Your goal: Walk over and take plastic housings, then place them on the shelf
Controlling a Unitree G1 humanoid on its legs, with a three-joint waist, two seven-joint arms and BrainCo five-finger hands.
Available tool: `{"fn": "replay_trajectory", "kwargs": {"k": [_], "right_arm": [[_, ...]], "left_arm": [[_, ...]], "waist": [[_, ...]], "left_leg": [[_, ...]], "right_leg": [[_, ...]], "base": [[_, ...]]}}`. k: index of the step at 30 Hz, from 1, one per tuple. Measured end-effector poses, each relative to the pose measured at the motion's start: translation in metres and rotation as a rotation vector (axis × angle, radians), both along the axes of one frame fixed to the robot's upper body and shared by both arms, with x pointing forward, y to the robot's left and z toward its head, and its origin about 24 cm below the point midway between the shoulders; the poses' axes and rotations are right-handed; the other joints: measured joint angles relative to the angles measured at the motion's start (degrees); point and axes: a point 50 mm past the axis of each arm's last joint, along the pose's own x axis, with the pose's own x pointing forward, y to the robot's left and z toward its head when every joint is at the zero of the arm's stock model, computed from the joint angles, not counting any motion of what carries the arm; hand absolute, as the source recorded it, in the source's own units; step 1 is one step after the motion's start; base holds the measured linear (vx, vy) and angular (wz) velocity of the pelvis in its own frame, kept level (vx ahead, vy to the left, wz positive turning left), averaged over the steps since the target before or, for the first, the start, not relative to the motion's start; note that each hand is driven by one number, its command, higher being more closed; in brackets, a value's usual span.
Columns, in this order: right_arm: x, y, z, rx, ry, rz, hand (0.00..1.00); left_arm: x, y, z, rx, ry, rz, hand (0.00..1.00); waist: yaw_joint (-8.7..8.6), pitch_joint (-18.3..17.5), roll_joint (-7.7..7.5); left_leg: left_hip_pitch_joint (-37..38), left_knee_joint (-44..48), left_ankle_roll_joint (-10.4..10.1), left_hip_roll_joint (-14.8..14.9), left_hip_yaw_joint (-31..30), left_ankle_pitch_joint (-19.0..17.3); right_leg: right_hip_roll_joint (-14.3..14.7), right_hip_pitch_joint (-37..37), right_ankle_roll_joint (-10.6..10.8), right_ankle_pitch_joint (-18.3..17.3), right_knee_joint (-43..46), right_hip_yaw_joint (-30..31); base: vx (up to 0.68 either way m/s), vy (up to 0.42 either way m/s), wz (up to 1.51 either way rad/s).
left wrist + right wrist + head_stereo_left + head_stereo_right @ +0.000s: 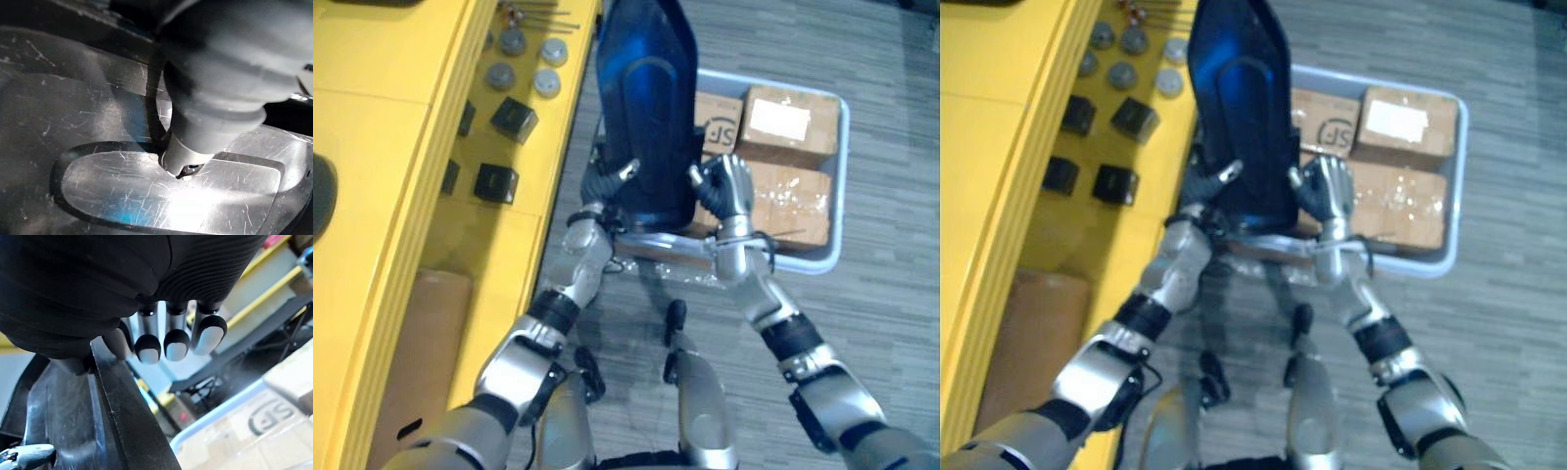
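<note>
Carrying looks to be the step in hand: the right robot hand (pixel 726 186) has its fingers (pixel 176 340) curled over one long edge of the plastic housing (pixel 646 108), gripping it. The left robot hand (pixel 605 184) is set against the opposite edge, with its thumb (pixel 188 156) touching the housing's scratched, recessed face. That hand is partly closed. The housing is a tall, dark blue shell held upright between the two hands, clear of the floor (pixel 891 294). Just behind the housing, on the right hand's side, sits a grey bin (pixel 842 147) with cardboard boxes (pixel 788 122) in it. On the left hand's side of the housing runs the yellow shelf (pixel 401 147), which carries small black blocks (pixel 514 117) and grey round caps (pixel 548 80) near the housing's upper end. By my reading the pick-up is done and the placing is not. The next move calls for letting go with the right hand while the left hand alone keeps hold of the housing. A tall, smooth shell like this could slip or tip if one side loosens.
</note>
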Motion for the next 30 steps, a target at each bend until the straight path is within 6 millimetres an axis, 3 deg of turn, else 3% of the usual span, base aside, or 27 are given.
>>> {"fn": "replay_trajectory", "kwargs": {"k": [8,13,15,17,21,26,29,30], "right_arm": [[-0.028,-0.002,-0.026,0.083,0.056,0.080,0.00],[-0.062,-0.008,-0.034,0.407,0.116,0.222,0.00],[-0.072,-0.021,-0.030,0.540,0.071,0.223,0.00],[-0.088,-0.051,-0.023,0.669,-0.031,0.172,0.00],[-0.114,-0.090,-0.030,0.759,-0.111,0.058,0.00],[-0.153,-0.121,-0.060,0.937,-0.102,-0.072,0.00],[-0.178,-0.132,-0.084,1.093,-0.096,-0.163,0.00],[-0.188,-0.134,-0.102,1.146,-0.051,-0.236,0.00]], "left_arm": [[-0.018,0.006,-0.020,0.082,-0.037,-0.029,1.00],[-0.033,0.010,-0.048,0.251,-0.026,0.058,1.00],[-0.043,0.009,-0.063,0.310,-0.007,0.080,1.00],[-0.059,0.006,-0.081,0.331,0.032,0.126,1.00],[-0.077,0.009,-0.099,0.350,0.077,0.182,1.00],[-0.092,0.021,-0.104,0.385,0.058,0.259,1.00],[-0.101,0.027,-0.105,0.345,0.046,0.289,1.00],[-0.104,0.032,-0.105,0.316,0.039,0.312,1.00]], "waist": [[0.31,-0.50,-0.34],[0.31,-4.17,-0.84],[0.41,-6.46,-0.85],[0.37,-8.34,-0.84],[0.32,-10.95,-0.58],[-0.02,-14.27,0.34],[-1.25,-15.76,1.28],[-1.60,-16.12,1.32]], "left_leg": [[5.18,-2.19,-0.05,-0.51,0.21,0.01],[7.53,-3.24,-0.40,-0.31,0.27,-0.22],[8.17,-4.09,-0.46,-0.31,0.70,-0.25],[9.66,-4.84,-0.48,-0.29,0.96,-0.26],[12.73,-6.85,-0.67,-0.36,1.84,-0.19],[16.32,-10.08,-1.44,-0.37,3.87,0.32],[17.72,-11.87,-1.71,-0.58,4.48,0.74],[18.56,-13.05,-1.77,-0.81,5.06,1.17]], "right_leg": [[0.11,5.78,0.47,0.34,-2.76,-0.35],[0.67,8.91,0.68,0.46,-4.79,-0.97],[0.78,9.26,0.79,0.37,-5.25,-0.84],[0.86,10.41,1.19,0.00,-5.32,-0.87],[1.00,12.17,1.66,-0.81,-5.33,-0.44],[1.65,13.20,2.00,-1.56,-5.35,1.15],[1.79,13.44,2.07,-1.85,-5.34,1.63],[1.79,13.50,2.09,-1.93,-5.34,1.88]], "base": [[0.00,0.029,0.00],[0.01,0.007,0.01],[0.02,0.006,-0.06],[0.05,0.012,-0.01],[0.03,0.008,-0.10],[0.03,-0.001,-0.17],[0.03,0.006,-0.10],[0.01,0.008,-0.12]]}}
